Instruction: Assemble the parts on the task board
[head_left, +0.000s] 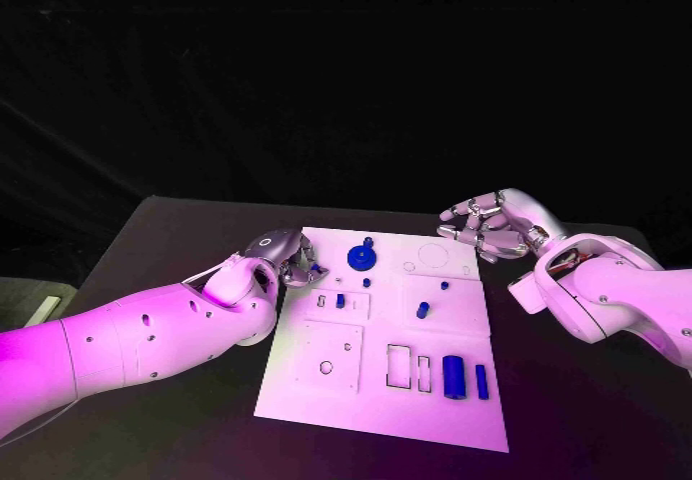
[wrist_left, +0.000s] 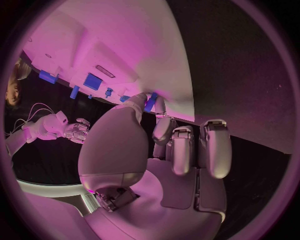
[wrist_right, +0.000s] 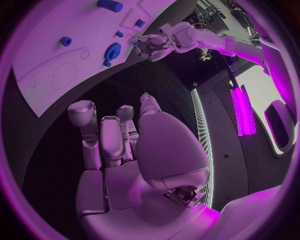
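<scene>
The white task board (head_left: 378, 400) lies in the middle of the black table. My left hand (head_left: 289, 255) is at the board's far left edge and pinches a small blue part (wrist_left: 150, 101) between thumb and a finger, just over the board's rim; the right wrist view shows that part (wrist_right: 135, 43) too. A blue gear (head_left: 361, 258) stands on the board just right of that hand. My right hand (head_left: 490, 227) hovers off the board's far right corner, fingers curled in with nothing in them.
Two small blue pegs (head_left: 340, 299) (head_left: 423, 310) stand mid-board. A thick blue cylinder (head_left: 453, 376) and a thinner bar (head_left: 480, 380) lie near the front right. Rectangular slots (head_left: 400, 366) sit beside them. Black table surrounds the board.
</scene>
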